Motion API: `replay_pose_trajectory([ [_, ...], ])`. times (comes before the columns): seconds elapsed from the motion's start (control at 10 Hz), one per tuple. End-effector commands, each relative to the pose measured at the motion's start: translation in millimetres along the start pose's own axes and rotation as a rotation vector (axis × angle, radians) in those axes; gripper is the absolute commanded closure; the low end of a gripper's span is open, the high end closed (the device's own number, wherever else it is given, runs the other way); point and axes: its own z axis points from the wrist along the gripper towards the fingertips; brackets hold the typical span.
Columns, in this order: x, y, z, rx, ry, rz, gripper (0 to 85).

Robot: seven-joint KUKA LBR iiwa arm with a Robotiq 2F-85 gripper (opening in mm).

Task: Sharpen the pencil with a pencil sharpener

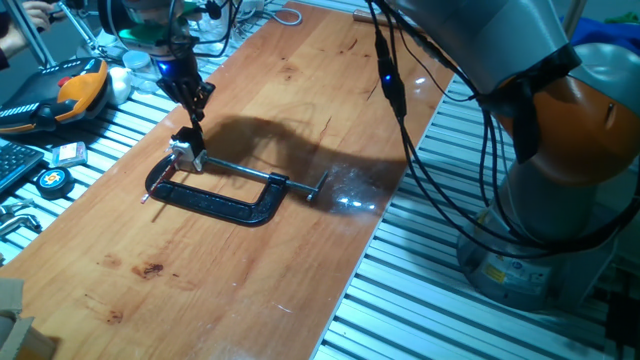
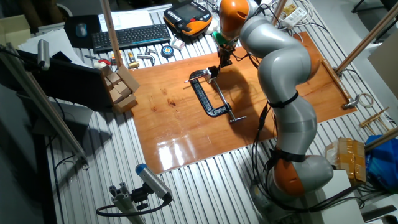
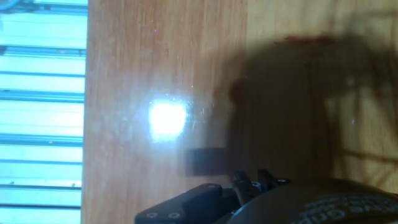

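In the upper left of one fixed view, the gripper [image 1: 192, 118] points down over the pencil sharpener [image 1: 185, 153], which sits in the black C-clamp [image 1: 215, 195] on the wooden table [image 1: 280, 270]. It seems to pinch the sharpener's dark crank handle, though the fingers blur.

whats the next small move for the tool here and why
Probably a slight sideways move round the crank's circle, to turn the sharpener. In one fixed view the tool stands right above the pencil sharpener, which sits held in the C-clamp on the table, with a reddish pencil sticking out of its side. Whether the tip is fully seated cannot be told.
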Motion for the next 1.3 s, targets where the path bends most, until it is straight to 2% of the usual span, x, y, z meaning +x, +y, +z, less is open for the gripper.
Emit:
replay_pose_trajectory([
  [0.0,0.7,1.5,0.3,0.000,-0.006,0.000,85.0],
  [0.8,-0.3,13.4,4.1,-0.009,-0.045,-0.010,85.0],
  [1.0,0.4,15.3,5.2,0.000,-0.041,-0.007,85.0],
  [1.2,0.6,16.1,5.6,0.003,-0.039,-0.010,51.0],
])
